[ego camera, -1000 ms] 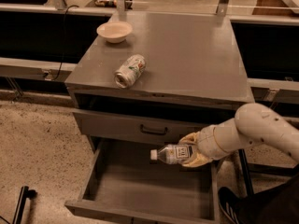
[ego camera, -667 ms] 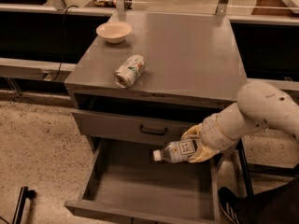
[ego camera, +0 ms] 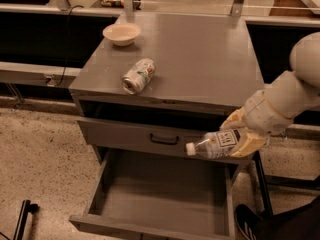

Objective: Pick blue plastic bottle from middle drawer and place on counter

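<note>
The blue plastic bottle (ego camera: 216,143) is clear greyish with a white cap and a printed label. It lies sideways, cap to the left, held in my gripper (ego camera: 243,136) in the air. It hangs above the right side of the open middle drawer (ego camera: 160,191), in front of the closed drawer front with the black handle (ego camera: 164,139), and below the level of the counter (ego camera: 200,59). My white arm (ego camera: 290,91) reaches in from the right. The middle drawer is pulled out and nothing shows inside it.
A silver drink can (ego camera: 138,76) lies on its side near the counter's front left. A cream bowl (ego camera: 121,33) sits at the counter's back left. A dark rail and shelf run behind. A black object (ego camera: 22,218) lies on the speckled floor at bottom left.
My gripper has lifted the bottle up and a little to the right, out of the drawer to the height of the handled drawer front. The arm has risen with it.
</note>
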Motion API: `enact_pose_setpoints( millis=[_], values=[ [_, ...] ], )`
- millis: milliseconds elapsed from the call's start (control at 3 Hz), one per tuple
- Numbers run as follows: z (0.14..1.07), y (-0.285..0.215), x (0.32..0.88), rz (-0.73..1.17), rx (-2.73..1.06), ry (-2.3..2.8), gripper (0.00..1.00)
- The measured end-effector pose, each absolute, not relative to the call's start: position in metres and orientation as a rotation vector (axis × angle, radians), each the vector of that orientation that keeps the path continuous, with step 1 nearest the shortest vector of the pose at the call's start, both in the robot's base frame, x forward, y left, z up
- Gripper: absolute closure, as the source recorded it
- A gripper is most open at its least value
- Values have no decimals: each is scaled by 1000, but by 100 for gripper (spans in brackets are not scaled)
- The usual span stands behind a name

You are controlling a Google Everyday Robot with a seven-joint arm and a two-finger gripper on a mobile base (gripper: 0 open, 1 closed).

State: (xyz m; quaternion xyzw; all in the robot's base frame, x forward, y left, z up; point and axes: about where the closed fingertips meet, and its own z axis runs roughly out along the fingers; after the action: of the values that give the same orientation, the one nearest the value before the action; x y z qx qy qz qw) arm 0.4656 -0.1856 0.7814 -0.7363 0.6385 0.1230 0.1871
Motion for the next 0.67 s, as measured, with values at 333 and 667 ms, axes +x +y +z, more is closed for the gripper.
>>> enact_pose_setpoints(
  millis=[333, 667],
  values=[
    [821, -205, 473, 379, -1989, 1894, 100],
    [856, -199, 508, 374, -1872, 1906, 100]
  ],
)
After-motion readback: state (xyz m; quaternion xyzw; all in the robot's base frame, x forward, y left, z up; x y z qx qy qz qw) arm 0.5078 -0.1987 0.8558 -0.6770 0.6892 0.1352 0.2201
